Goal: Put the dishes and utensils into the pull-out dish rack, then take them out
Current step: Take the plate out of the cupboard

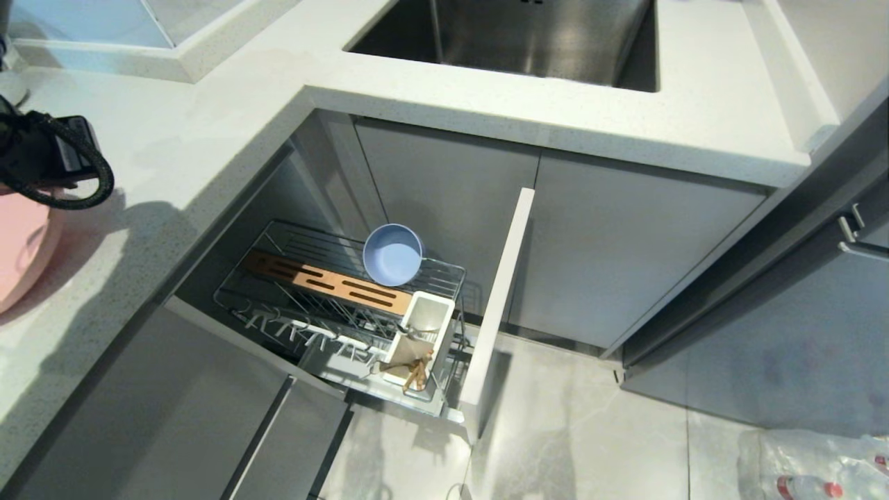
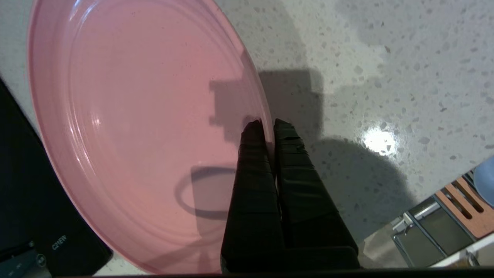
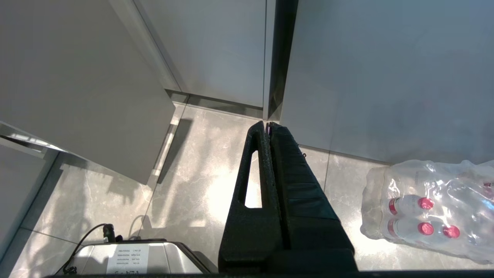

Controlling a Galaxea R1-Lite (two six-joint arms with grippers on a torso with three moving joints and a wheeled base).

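My left gripper (image 2: 268, 125) is shut on the rim of the flat pink plate (image 2: 135, 116), one finger on each side of the rim, over the speckled countertop (image 2: 386, 77). In the head view the plate (image 1: 21, 250) shows at the far left under the left wrist. The pull-out dish rack (image 1: 236, 298) stands drawn out below the counter. A small blue-grey bowl (image 1: 393, 255) stands on edge in it behind the wooden strip (image 1: 326, 281). Wooden chopsticks (image 1: 419, 371) poke from the white utensil cup (image 1: 427, 323). My right gripper (image 3: 268, 123) hangs shut and empty over the floor.
The rack's front panel (image 1: 500, 298) juts out to the right of the rack. A steel sink (image 1: 514, 35) is set in the counter behind. A wrapped pack of water bottles (image 1: 819, 465) lies on the tiled floor at the right. Grey cabinet fronts surround the rack.
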